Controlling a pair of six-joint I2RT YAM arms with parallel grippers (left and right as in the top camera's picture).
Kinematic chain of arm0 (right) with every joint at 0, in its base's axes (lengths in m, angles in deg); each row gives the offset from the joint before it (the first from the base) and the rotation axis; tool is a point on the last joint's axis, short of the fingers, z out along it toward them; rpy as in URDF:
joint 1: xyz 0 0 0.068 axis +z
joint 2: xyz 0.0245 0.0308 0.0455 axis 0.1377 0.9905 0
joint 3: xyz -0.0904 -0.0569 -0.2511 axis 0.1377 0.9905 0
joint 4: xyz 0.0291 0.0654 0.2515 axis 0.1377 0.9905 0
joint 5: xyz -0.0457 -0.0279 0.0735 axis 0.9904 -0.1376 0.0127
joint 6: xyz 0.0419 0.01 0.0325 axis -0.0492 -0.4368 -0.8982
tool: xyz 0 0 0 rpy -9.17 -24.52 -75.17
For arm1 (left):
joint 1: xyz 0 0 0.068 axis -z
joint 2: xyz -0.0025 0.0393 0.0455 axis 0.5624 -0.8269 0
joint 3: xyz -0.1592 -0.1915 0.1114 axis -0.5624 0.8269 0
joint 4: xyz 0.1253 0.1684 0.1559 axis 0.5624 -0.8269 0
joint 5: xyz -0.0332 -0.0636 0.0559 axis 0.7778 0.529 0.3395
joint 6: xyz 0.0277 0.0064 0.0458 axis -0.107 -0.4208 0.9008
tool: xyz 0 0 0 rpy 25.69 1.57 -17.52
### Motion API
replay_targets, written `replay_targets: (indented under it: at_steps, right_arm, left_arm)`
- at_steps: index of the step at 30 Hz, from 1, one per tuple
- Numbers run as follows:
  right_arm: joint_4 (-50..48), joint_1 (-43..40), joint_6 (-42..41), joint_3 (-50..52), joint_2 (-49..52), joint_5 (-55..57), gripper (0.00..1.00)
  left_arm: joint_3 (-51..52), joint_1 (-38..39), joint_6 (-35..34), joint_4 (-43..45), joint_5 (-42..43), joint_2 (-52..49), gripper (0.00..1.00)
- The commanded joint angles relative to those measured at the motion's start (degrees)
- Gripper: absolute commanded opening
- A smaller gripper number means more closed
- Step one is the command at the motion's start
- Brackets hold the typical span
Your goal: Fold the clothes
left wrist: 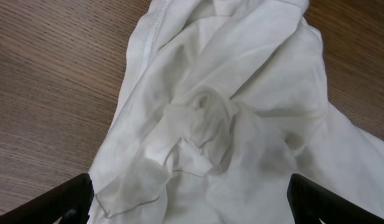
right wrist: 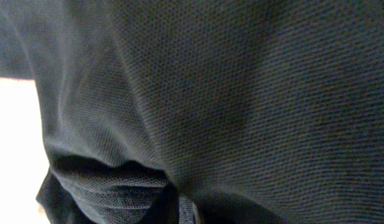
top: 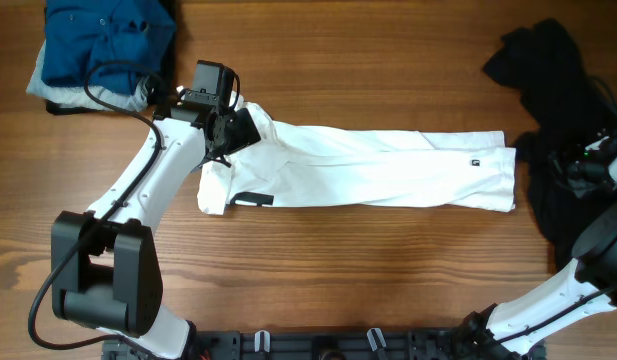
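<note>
The white shirt (top: pixel 368 165) lies folded into a long strip across the middle of the table, with a small black tag (top: pixel 474 164) near its right end and a bit of black print (top: pixel 253 199) at its left. My left gripper (top: pixel 233 125) hovers open over the shirt's bunched left end (left wrist: pixel 204 118), its fingers (left wrist: pixel 67 199) spread wide to either side of the cloth. At the right, my right gripper (top: pixel 576 168) is down in a black garment (top: pixel 548 80). Black mesh fabric (right wrist: pixel 241 93) fills the right wrist view and gathers into a pinch at the jaws (right wrist: pixel 179 214).
A folded blue garment (top: pixel 103 40) sits on a grey one (top: pixel 48 92) at the back left corner. The black garment sprawls along the right edge. Bare wood table (top: pixel 368 270) shows in front of the shirt and behind it.
</note>
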Motion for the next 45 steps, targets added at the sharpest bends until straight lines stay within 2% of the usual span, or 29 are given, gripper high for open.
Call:
replay_targets:
  at_steps: [1, 3, 4, 5, 6, 7, 9, 13, 17, 23, 26, 30, 33, 36, 39, 41, 42, 45]
  right_arm:
    - [3.34, -5.75, -1.36, -2.29, 4.20, 0.68, 0.13]
    - [6.80, -7.26, -0.87, -5.99, 4.02, -2.03, 0.17]
    - [8.37, -7.50, 1.16, -7.80, 3.65, -4.48, 0.25]
    - [10.62, -7.30, 4.81, -10.78, 2.27, -8.87, 0.45]
    - [11.69, -7.08, 7.08, -12.24, 1.62, -12.13, 0.56]
    - [13.66, -6.75, 9.75, -14.32, 0.92, -15.98, 0.71]
    - [20.41, -5.92, 13.49, -19.74, -0.57, -18.34, 0.84]
    - [28.87, -2.25, 19.76, -23.04, -4.46, -17.81, 0.85]
    - [33.83, 7.19, 20.98, -20.13, -4.63, -5.97, 0.85]
    - [25.92, 17.31, 13.16, -8.85, -4.44, 8.20, 0.86]
    - [22.05, 16.83, 10.43, -5.53, -4.42, 12.44, 0.86]
    - [15.98, 16.48, 10.43, 0.11, -4.22, 12.66, 0.86]
    - [12.39, 16.48, 9.92, 4.20, -4.20, 12.33, 0.84]
    - [10.21, 16.55, 8.90, 6.88, -4.20, 10.32, 0.67]
    - [9.01, 16.55, 7.93, 8.52, -4.20, 5.18, 0.44]
    - [8.81, 16.55, 7.61, 8.59, -4.20, 1.92, 0.08]
    - [8.39, 16.55, 7.61, 8.59, -4.22, 0.55, 0.04]
    - [7.30, 16.37, 7.48, 7.76, -4.22, -1.03, 0.04]
  left_arm:
    - [-0.76, -0.33, 2.23, -0.04, -1.22, 0.76, 1.00]
    - [-0.76, -0.33, 2.21, -0.04, -1.22, 0.76, 1.00]
    - [-0.76, -0.33, 2.21, -0.02, -1.20, 0.76, 1.00]
    - [-0.76, -0.33, 2.21, 0.04, -1.22, 0.76, 1.00]
    - [-0.76, -0.33, 2.21, 0.02, -1.20, 0.76, 1.00]
    - [-0.76, -0.33, 2.23, -0.02, -1.20, 0.76, 1.00]
    - [-0.76, -0.33, 2.23, 0.00, -1.20, 0.76, 1.00]
    - [-0.76, -0.33, 3.10, -0.02, -1.18, 0.76, 1.00]
    - [-0.76, -0.33, 3.74, -0.04, -1.18, 0.76, 1.00]
    - [-0.76, -0.33, 3.74, -0.72, -1.18, 0.76, 1.00]
    - [-0.76, -0.33, 3.74, -0.72, -1.18, 0.76, 1.00]
    - [-0.76, -0.33, 3.72, -0.68, -1.18, 0.76, 1.00]
    - [-0.76, -0.33, 3.67, -0.66, -1.18, 0.76, 1.00]
    - [-0.76, -0.33, 3.69, -0.68, -1.18, 0.76, 1.00]
    - [-0.76, -0.33, 3.69, -0.68, -1.18, 0.76, 1.00]
    - [-0.76, -0.33, 3.69, -0.66, -1.18, 0.76, 1.00]
    - [-0.76, -0.33, 3.69, -0.70, -1.18, 0.76, 1.00]
    - [-0.76, -0.33, 3.67, -0.70, -1.18, 0.76, 1.00]
